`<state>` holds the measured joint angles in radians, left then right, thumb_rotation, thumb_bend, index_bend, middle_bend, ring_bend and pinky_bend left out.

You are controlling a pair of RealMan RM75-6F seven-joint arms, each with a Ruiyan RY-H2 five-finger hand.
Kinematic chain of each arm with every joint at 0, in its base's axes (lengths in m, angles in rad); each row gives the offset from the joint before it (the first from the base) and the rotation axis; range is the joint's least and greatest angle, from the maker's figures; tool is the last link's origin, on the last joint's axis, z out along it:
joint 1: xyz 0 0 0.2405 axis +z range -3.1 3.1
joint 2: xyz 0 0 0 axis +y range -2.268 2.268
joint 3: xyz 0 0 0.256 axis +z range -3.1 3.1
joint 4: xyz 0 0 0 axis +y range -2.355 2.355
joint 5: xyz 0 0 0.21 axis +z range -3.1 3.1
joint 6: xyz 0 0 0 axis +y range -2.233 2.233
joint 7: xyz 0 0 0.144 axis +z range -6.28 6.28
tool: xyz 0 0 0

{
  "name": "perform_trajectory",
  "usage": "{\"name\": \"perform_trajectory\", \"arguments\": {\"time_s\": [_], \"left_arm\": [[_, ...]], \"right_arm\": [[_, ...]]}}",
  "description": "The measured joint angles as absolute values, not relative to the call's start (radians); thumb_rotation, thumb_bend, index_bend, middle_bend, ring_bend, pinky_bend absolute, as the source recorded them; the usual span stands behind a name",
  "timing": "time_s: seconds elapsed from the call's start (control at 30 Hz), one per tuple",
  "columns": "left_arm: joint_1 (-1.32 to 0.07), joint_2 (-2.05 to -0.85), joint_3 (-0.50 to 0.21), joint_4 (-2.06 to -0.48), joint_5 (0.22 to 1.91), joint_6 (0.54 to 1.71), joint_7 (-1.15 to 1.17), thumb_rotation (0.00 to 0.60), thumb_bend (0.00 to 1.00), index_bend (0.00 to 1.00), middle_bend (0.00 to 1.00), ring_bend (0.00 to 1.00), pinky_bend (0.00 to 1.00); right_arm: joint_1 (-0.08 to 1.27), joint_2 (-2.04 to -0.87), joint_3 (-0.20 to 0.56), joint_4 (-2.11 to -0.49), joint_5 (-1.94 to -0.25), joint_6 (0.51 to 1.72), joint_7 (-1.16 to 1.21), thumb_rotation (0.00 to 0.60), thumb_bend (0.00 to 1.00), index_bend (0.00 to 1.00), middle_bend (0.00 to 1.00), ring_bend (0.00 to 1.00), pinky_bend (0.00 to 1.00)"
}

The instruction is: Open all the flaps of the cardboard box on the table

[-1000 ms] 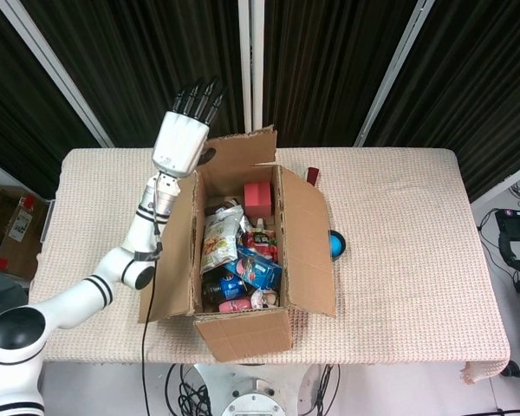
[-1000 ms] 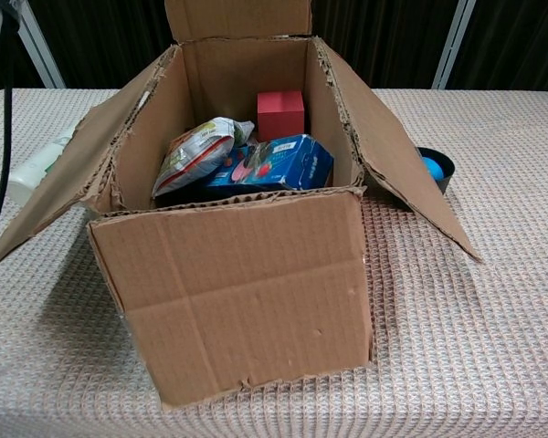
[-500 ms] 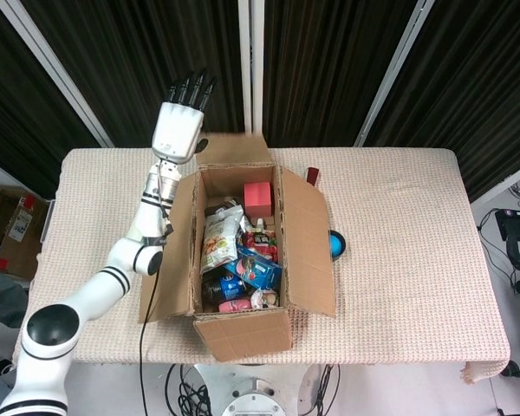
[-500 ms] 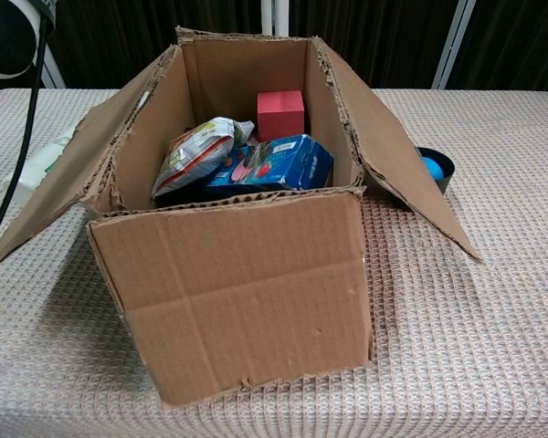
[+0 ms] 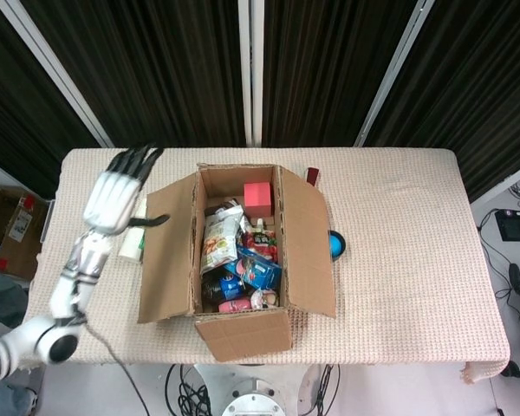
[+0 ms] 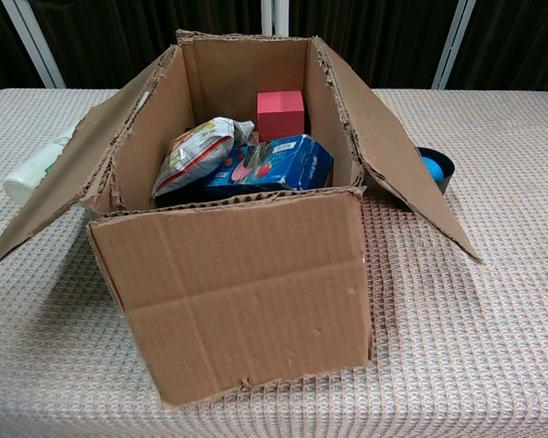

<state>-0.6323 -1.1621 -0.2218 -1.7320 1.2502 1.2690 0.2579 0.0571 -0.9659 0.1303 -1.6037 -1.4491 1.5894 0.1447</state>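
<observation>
1. The cardboard box (image 5: 243,260) is sitting near the middle of the bench (image 5: 416,243), its open top facing straight up and its long axis running from the robot's edge away toward the dark curtains.
2. Its left flap (image 5: 166,251) is leaning out and down to the left; the right flap (image 5: 310,243) is splaying down to the right, and the near flap (image 6: 247,301) is hanging down the front wall.
3. Inside, a red carton (image 6: 280,113), a blue packet (image 6: 279,162) and a snack bag (image 6: 196,151) are showing.
4. The left hand (image 5: 113,201) is hovering off to the left of the box, clear of the left flap, fingers spread apart and gripping nothing; it looks motion-blurred.
5. A white bottle (image 6: 36,169) is lying just left of the box, under that hand in the head view.
6. A blue ball in a dark cup (image 6: 436,169) is peeking out beside the right flap.
7. The right hand is partly showing at the right edge of the head view.
</observation>
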Motion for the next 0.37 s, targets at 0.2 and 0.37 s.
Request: {"name": "perform_trajectory", "arguments": {"time_s": [0.2, 0.37], "left_arm": [[-0.364, -1.035, -0.047, -1.845, 1.361, 1.482, 0.246, 0.468, 0.00, 0.04, 0.04, 0.05, 0.17], [-0.217, -1.047, 0.052, -1.706, 1.456, 1.581, 0.155, 0.467, 0.00, 0.04, 0.04, 0.05, 0.17]], "right_arm": [[-0.008, -1.068, 0.062, -1.494, -1.459, 1.608, 0.106, 0.600, 0.34, 0.00, 0.00, 0.00, 0.00], [-0.022, -1.091, 0.055, -1.465, -1.468, 1.614, 0.105, 0.600, 0.35, 0.00, 0.00, 0.00, 0.00]]}}
